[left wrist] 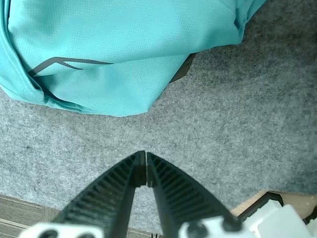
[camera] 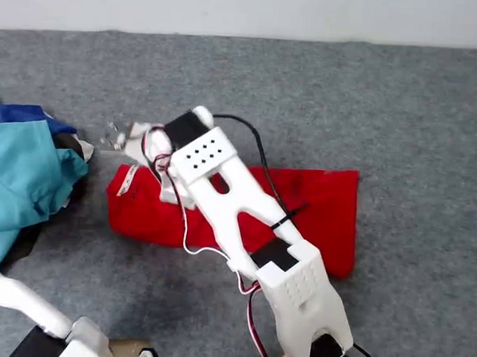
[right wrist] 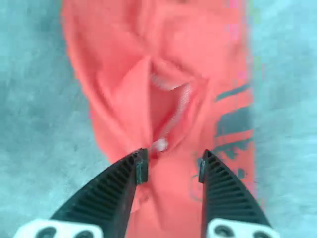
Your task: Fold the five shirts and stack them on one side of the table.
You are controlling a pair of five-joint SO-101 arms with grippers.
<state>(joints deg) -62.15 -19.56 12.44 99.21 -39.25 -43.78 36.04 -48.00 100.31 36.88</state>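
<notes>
- Folding the flat red fabric shirt (camera: 317,203) lying mid-frame.
- Hovering the right gripper (right wrist: 171,166) over its collar, jaws moderately parted, empty.
- Parking the left gripper (left wrist: 146,168) closed, empty, near the teal fabric shirt (left wrist: 124,49).
- Likely needing a collar pinch next.

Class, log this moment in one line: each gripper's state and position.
left gripper: shut, empty, near teal shirt | right gripper: open, over collar of red shirt

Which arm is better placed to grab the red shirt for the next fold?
Right. The right end effector hangs open over the red shirt at its collar, while the left end effector is shut above bare grey table beside the teal shirt.
</notes>
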